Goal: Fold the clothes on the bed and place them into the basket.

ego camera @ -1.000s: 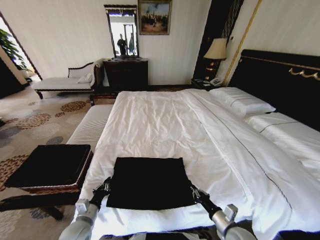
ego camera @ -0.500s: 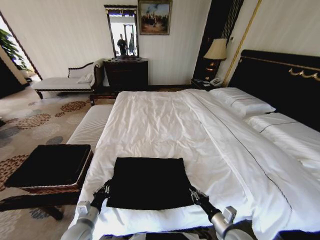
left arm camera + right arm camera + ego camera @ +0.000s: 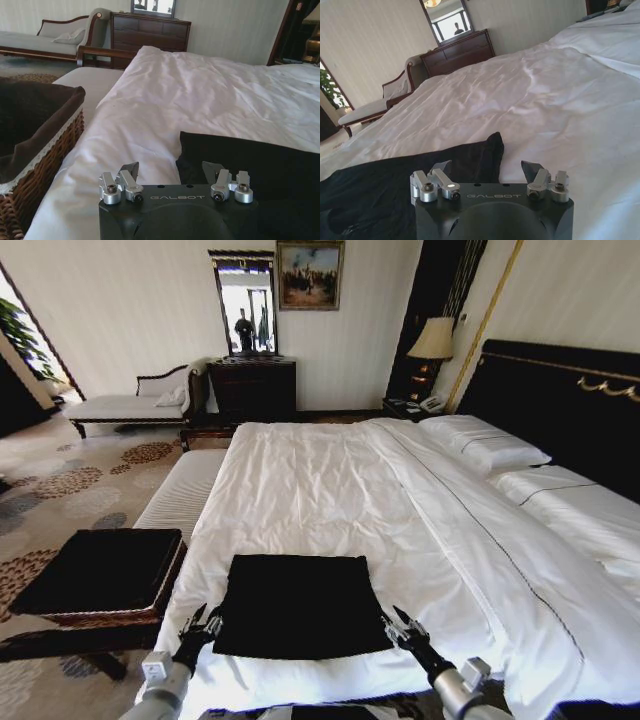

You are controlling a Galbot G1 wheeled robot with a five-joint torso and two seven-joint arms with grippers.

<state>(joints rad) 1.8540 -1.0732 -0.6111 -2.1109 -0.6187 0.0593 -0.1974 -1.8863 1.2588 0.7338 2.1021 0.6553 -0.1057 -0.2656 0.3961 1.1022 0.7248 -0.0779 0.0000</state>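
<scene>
Clothes: a black garment (image 3: 297,604) lies folded into a flat rectangle on the near end of the bed (image 3: 330,500), slightly nearer the bed's left edge; no lettering shows.
Long axis: the folded rectangle is a little wider than it is deep, so its longer side runs left to right across the bed, parallel to the near edge. Its far edge is straight and its near corners spread slightly outward.
Left gripper: the left gripper (image 3: 200,622) sits just off the garment's near left corner, over the white duvet, fingers spread wide and holding nothing. In the left wrist view the left gripper (image 3: 171,170) has the black cloth (image 3: 250,170) beside and beyond its open fingers.
Right gripper: the right gripper (image 3: 402,626) sits just off the near right corner, fingers also wide apart and empty. In the right wrist view the right gripper (image 3: 487,169) has a pointed corner of the cloth (image 3: 420,172) lying ahead of it.
Basket: the wicker basket (image 3: 100,573) with dark lining sits on a dark wooden stand at the bed's left side, near the left gripper, and the left wrist view shows its woven wall (image 3: 45,150).
Bench: a long white-cushioned bench (image 3: 185,490) lies along the bed's left side, beyond the basket.
</scene>
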